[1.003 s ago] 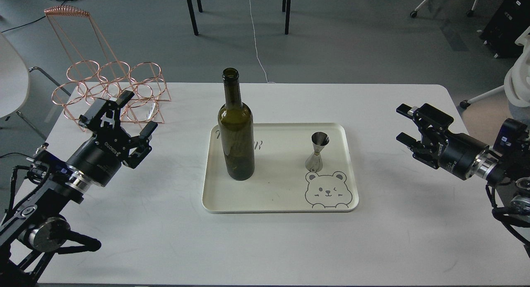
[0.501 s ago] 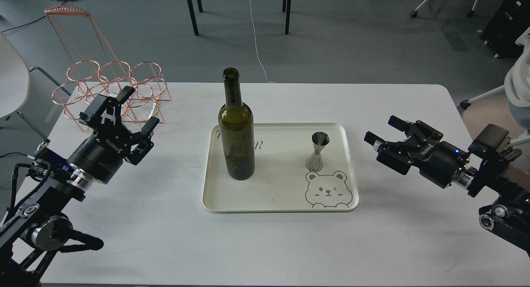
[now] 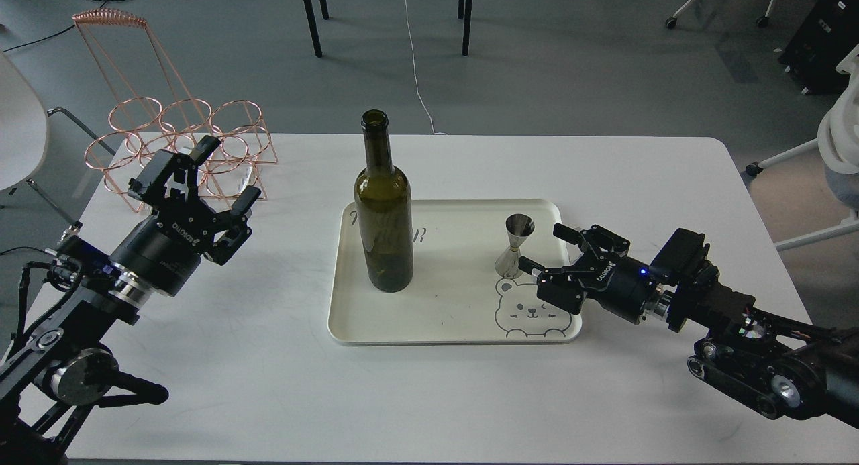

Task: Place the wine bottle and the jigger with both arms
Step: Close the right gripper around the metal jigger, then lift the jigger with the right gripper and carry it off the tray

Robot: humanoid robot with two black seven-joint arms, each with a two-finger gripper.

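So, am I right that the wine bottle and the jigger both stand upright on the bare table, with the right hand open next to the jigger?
Not quite: the head view shows the wine bottle and jigger standing upright on the cream tray, not the bare table. The right hand is indeed open beside the jigger.

Left tool (image 3: 205, 183) is raised with fingers spread; right tool (image 3: 545, 251) reaches low, fingers spread wide
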